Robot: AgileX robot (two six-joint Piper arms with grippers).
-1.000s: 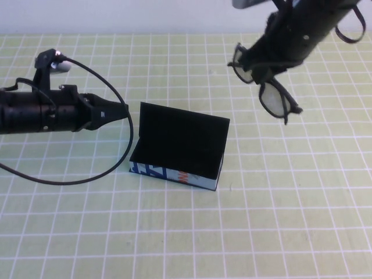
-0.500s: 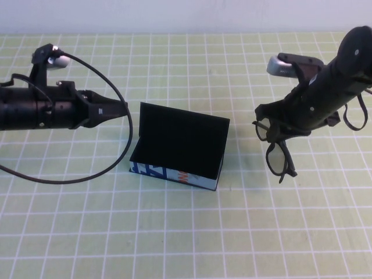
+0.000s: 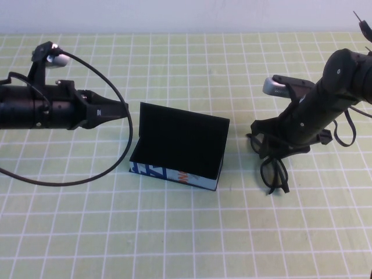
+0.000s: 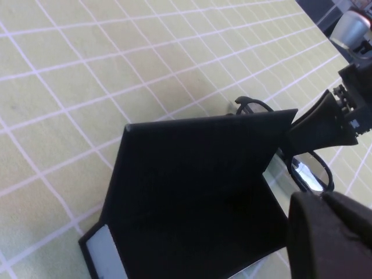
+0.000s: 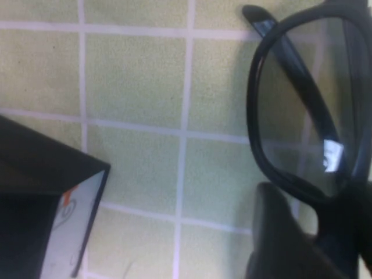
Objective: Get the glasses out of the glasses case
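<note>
The glasses case (image 3: 179, 152) stands open in the middle of the table, lid raised, black inside, light-blue printed front side toward me. It also shows in the left wrist view (image 4: 192, 192) and the right wrist view (image 5: 46, 221). My right gripper (image 3: 268, 149) is shut on the black glasses (image 3: 273, 173), right of the case and low over the table; one lens hangs down at the mat. The glasses are on the right side of the right wrist view (image 5: 302, 110). My left gripper (image 3: 119, 109) is shut and empty, just left of the case lid.
A green mat with a white grid (image 3: 174, 232) covers the table. A black cable (image 3: 116, 157) loops from the left arm down beside the case. Open mat lies in front of and behind the case.
My right arm has carried the glasses from high at the back right down to mat level beside the case. The left arm has hardly moved.
</note>
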